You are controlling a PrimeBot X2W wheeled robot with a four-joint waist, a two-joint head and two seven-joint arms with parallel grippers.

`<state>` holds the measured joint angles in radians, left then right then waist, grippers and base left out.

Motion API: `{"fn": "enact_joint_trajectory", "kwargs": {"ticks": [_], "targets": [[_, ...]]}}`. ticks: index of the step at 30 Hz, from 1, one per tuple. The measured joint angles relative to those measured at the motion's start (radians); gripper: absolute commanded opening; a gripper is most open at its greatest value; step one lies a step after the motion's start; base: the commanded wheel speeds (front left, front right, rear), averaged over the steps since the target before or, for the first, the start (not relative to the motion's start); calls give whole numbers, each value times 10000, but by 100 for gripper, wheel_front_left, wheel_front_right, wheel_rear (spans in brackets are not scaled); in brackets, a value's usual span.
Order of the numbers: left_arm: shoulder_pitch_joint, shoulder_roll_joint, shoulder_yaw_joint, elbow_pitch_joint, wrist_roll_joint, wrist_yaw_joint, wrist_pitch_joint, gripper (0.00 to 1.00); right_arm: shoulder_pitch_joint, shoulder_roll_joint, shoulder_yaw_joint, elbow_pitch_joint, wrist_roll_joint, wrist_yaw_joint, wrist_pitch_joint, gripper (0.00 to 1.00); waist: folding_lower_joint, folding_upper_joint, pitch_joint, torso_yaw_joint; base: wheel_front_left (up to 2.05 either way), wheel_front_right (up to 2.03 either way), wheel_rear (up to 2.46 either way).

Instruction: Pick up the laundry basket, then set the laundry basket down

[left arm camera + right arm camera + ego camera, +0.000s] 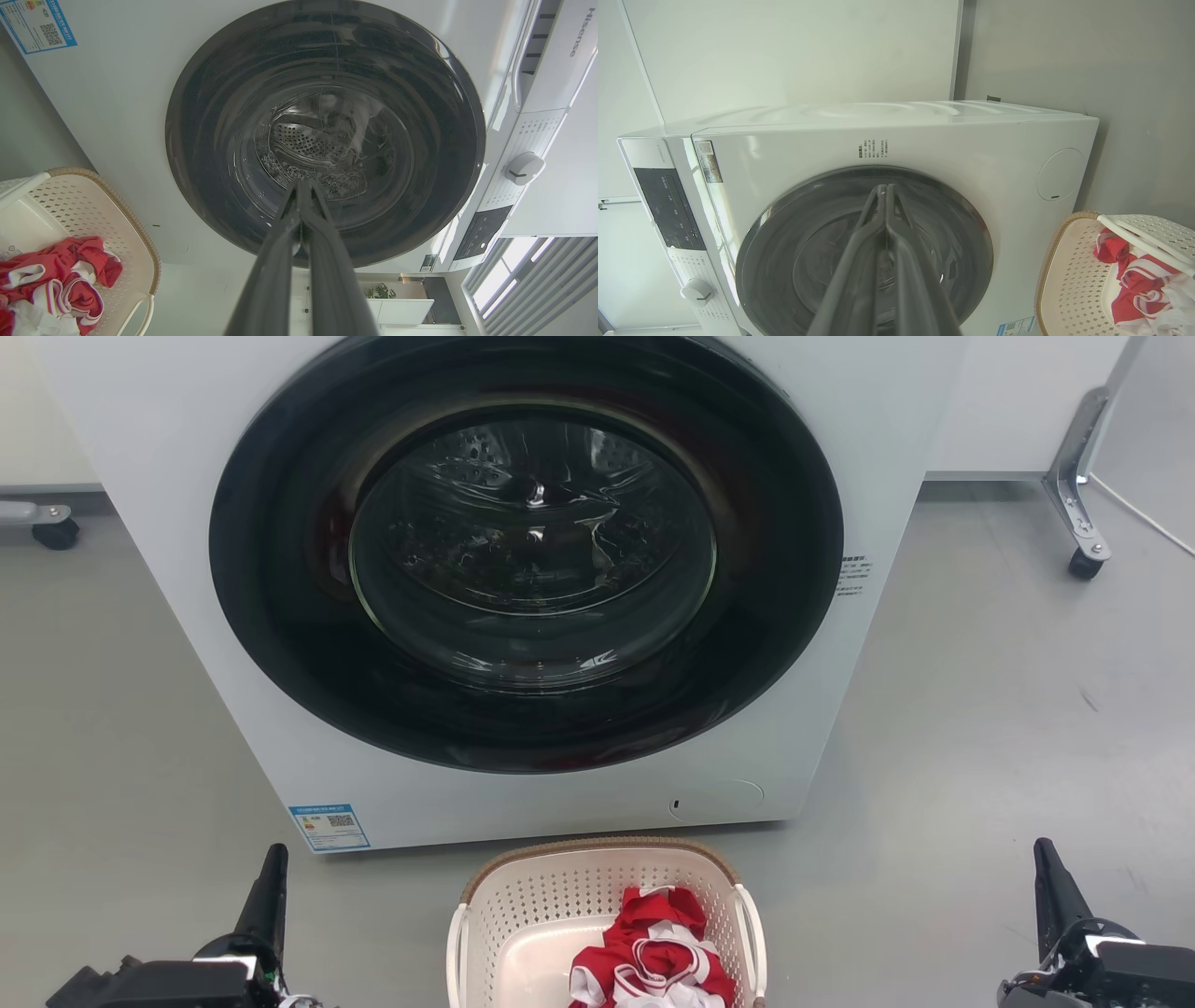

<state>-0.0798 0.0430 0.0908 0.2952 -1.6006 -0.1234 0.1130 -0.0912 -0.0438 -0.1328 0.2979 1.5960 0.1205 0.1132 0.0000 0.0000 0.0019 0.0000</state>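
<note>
While the laundry basket (560, 887) stands just before the washing machine (233, 691), open floor (934, 896) separates it from left gripper (276, 855) and right gripper (1044, 849), both jaws together.

The left gripper (275, 857) sits low at seven o'clock and the right gripper (1045, 852) at five o'clock, well apart, each with its two dark fingers pressed together and pointing toward twelve.

My head camera looks down at the washing machine (527, 569) and laundry basket (551, 896); the sideways-rolled wrist cameras share both.
</note>
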Motion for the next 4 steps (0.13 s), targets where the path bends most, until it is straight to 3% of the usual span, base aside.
{"fn": "enact_joint_trajectory", "kwargs": {"ticks": [4], "targets": [[0,0,0,0,0,0,0,0,0,0,0,0,0,0,0,0,0,0,0,0,0,0,0]]}}
